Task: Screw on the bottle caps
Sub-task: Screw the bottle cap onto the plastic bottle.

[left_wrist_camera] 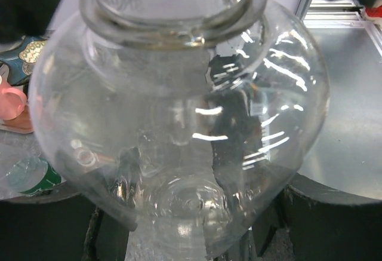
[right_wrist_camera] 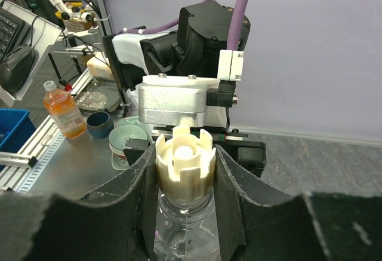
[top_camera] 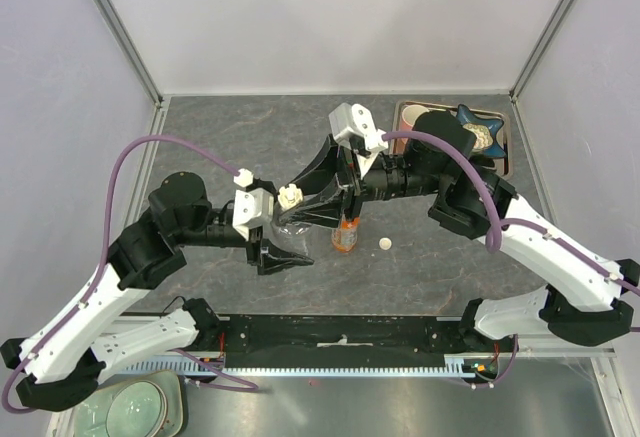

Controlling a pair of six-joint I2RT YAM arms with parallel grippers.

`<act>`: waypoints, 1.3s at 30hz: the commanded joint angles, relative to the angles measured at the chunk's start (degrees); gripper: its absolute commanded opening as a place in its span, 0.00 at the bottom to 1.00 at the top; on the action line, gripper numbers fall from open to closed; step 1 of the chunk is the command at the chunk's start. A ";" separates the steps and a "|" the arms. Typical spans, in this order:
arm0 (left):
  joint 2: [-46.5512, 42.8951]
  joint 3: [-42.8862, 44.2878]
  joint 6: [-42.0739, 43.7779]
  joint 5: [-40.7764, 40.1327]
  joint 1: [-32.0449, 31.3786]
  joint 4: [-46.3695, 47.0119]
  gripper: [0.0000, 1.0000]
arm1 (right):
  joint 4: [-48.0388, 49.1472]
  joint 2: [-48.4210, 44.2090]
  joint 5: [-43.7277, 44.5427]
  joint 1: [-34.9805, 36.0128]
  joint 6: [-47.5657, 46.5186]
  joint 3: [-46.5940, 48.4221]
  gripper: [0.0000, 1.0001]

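Note:
A rounded clear bottle (top_camera: 291, 225) is held upright off the table by my left gripper (top_camera: 283, 240), which is shut on its body. In the left wrist view this bottle (left_wrist_camera: 179, 123) fills the frame. A cream notched bottle cap (right_wrist_camera: 185, 164) sits on its neck, and my right gripper (right_wrist_camera: 185, 171) is shut on the cap from both sides. From above, the cap (top_camera: 290, 195) shows at the right gripper's (top_camera: 297, 199) tips. An orange bottle (top_camera: 345, 236) stands just right of them, with a loose white cap (top_camera: 385, 244) beside it. A green-label bottle (left_wrist_camera: 31, 177) lies on the table.
A tray (top_camera: 404, 109) at the back right holds a pink mug (left_wrist_camera: 11, 102) and a blue star-shaped thing (top_camera: 476, 129). Off the table, the near metal bench carries bowls (top_camera: 120, 409), a blue cup (right_wrist_camera: 98, 123) and another orange bottle (right_wrist_camera: 62, 113).

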 commanded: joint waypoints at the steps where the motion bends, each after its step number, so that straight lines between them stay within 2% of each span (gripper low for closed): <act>1: -1.68 2.78 -4.50 0.93 1.09 8.77 0.02 | 0.69 -1.92 0.93 -0.15 0.78 -2.45 0.04; 6: -1.59 4.88 -6.45 -2.67 1.53 10.88 0.02 | 6.93 -5.52 8.12 -0.15 3.15 -10.18 0.02; 11: -0.89 7.08 -6.01 -9.88 1.80 11.32 0.02 | 7.99 -7.19 16.21 -0.15 3.24 -13.18 0.01; 23: -0.71 7.61 -5.57 -14.10 2.33 12.82 0.02 | 11.60 -6.93 22.19 0.20 5.44 -17.67 0.00; 27: -0.45 8.05 -4.78 -19.45 2.41 13.17 0.02 | 10.46 -6.06 29.74 4.13 3.69 -18.11 0.00; 35: 0.61 10.25 -3.46 -32.11 2.41 12.55 0.02 | 8.87 -3.07 53.54 11.27 2.19 -17.67 0.00; 39: 0.87 9.99 -0.83 -36.50 2.41 12.64 0.02 | 3.27 0.27 65.42 15.48 0.78 -12.51 0.00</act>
